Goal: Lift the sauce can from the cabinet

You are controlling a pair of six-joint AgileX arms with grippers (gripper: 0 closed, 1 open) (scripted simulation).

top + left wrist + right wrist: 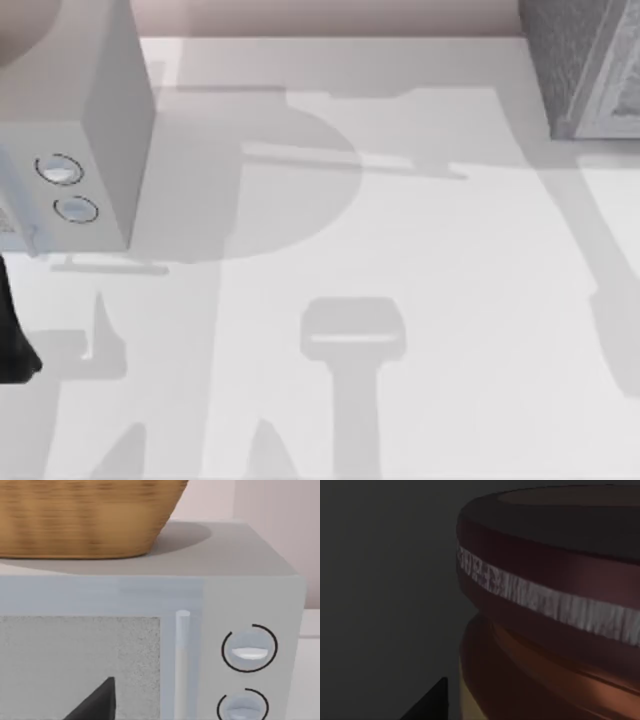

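Note:
The sauce can (pixel 540 610) looms very close in the right wrist view. It has a dark maroon lid with a pale scuffed band and an orange-brown body below, set against a dark interior. A dark corner of my right gripper (pixel 431 703) shows just beside the can's lower side. Whether it touches the can I cannot tell. The cabinet (pixel 585 65), dark grey and speckled with a lighter framed panel, stands at the top view's far right corner. My left gripper (pixel 96 704) hangs in front of the pale grey box, and my left arm (pixel 12 335) sits at the table's left edge.
A pale grey box (pixel 90 120) with two round dials (pixel 68 188) stands at the back left. In the left wrist view its front (pixel 200 645) is close, with a wicker basket (pixel 85 515) on top. Shadows cross the white table (pixel 420 230).

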